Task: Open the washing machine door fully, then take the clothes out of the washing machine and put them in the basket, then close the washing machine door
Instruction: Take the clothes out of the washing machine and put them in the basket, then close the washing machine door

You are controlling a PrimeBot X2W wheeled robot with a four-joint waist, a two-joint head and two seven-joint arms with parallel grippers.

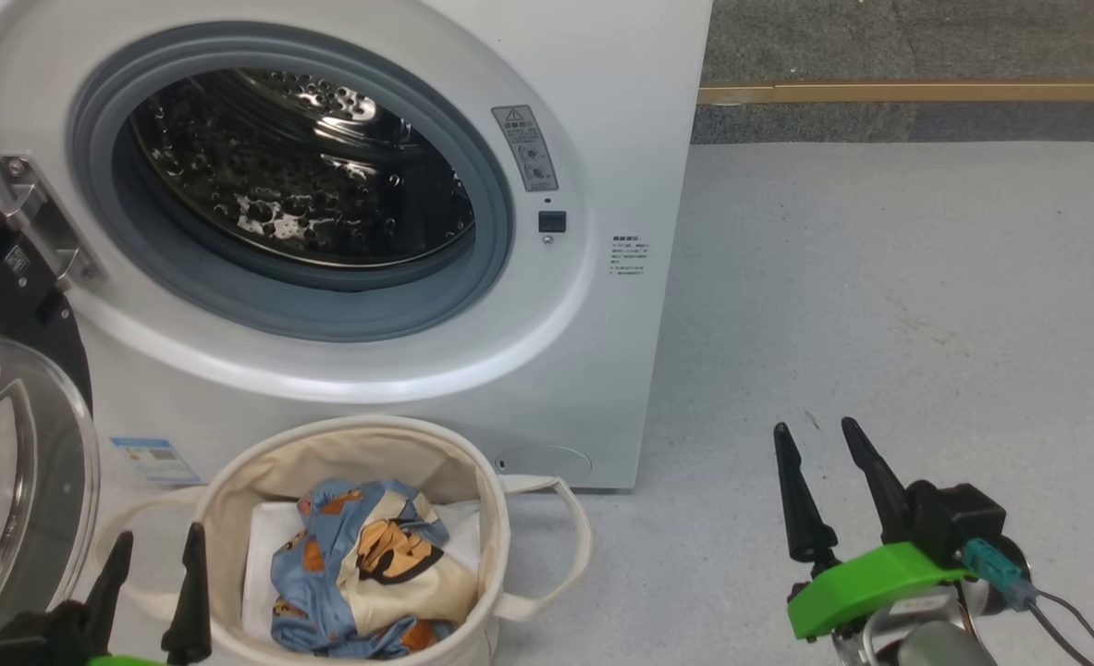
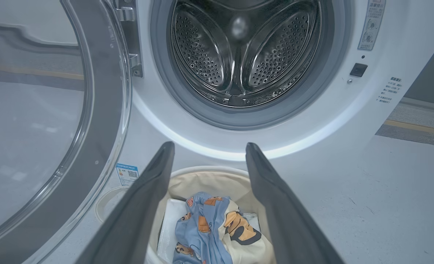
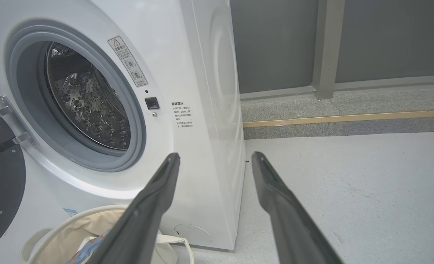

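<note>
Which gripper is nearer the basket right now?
Left gripper: open, its fingers are just beside the left rim of the basket. The right gripper, also open, sits well apart over the floor, right of the washing machine.

We see smooth glossy white casing on the washing machine (image 1: 602, 370), shiny perforated steel in its drum (image 1: 306, 185), a matt grey rubber gasket (image 1: 325, 314), clear glossy glass in the washing machine door (image 1: 10, 481), a soft cream canvas basket (image 1: 325, 467), crumpled printed cloth in the clothes (image 1: 362, 564), a matt speckled floor (image 1: 879, 305)
</note>
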